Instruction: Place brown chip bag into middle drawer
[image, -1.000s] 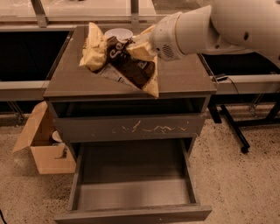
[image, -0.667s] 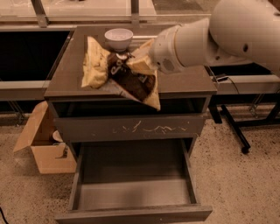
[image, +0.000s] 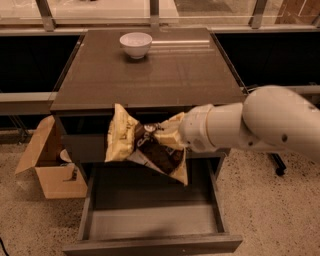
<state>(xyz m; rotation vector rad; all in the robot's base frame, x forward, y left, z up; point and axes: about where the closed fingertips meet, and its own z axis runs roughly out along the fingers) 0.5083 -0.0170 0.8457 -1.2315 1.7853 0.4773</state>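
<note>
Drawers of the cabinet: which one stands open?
The middle drawer, pulled out below the closed upper drawer, grey floor showing; the gripper holds the brown chip bag above it.

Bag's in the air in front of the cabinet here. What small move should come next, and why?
Probably lower straight down a little before letting go. The gripper holds the brown chip bag in the air in front of the cabinet, seemingly above the open middle drawer, whose floor shows bare beneath it. The bag hangs well above that floor, so a release now would drop it.
</note>
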